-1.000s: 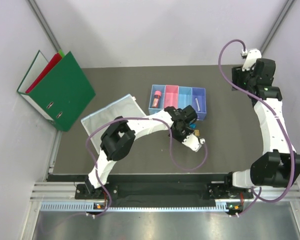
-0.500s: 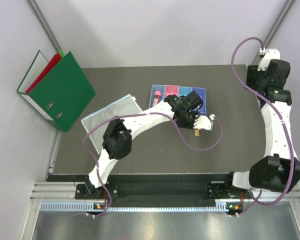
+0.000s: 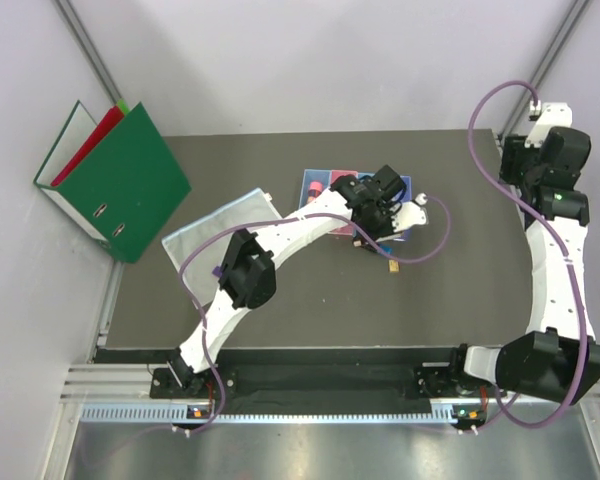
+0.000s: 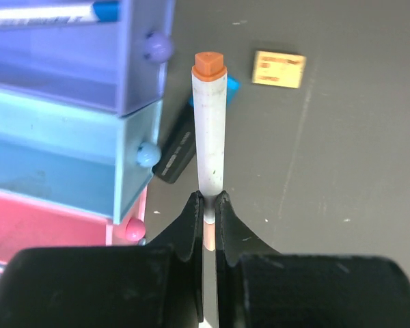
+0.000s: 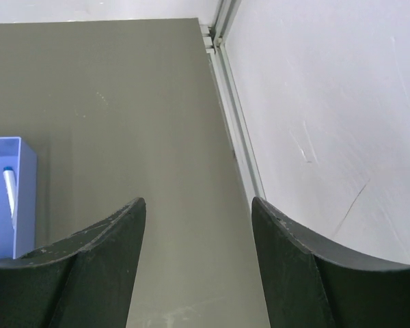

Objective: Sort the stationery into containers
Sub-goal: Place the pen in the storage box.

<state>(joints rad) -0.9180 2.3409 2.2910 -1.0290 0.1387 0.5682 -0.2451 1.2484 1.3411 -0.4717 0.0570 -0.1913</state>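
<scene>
My left gripper (image 4: 209,201) is shut on a white marker with an orange cap (image 4: 210,123), held well above the table beside the row of containers (image 4: 68,137). In the top view it (image 3: 373,232) sits at the near side of the bins (image 3: 325,190), which the arm partly hides. A pen (image 4: 48,12) lies in the purple bin. A black marker with a blue cap (image 4: 181,147) lies against the bins. A tan block (image 4: 279,69) lies on the table, also in the top view (image 3: 391,266). A pink-capped glue stick (image 3: 315,188) is in the light blue bin. My right gripper (image 5: 198,212) is open and empty at the far right.
Green and red ring binders (image 3: 120,180) stand at the far left. A clear plastic sleeve (image 3: 220,235) lies near them. The right wall (image 5: 328,102) and its rail run close beside my right gripper. The purple bin's end (image 5: 7,198) shows in the right wrist view.
My left gripper has moved from beside the tan block away toward the bins. My right arm has pulled back toward the far right wall.
</scene>
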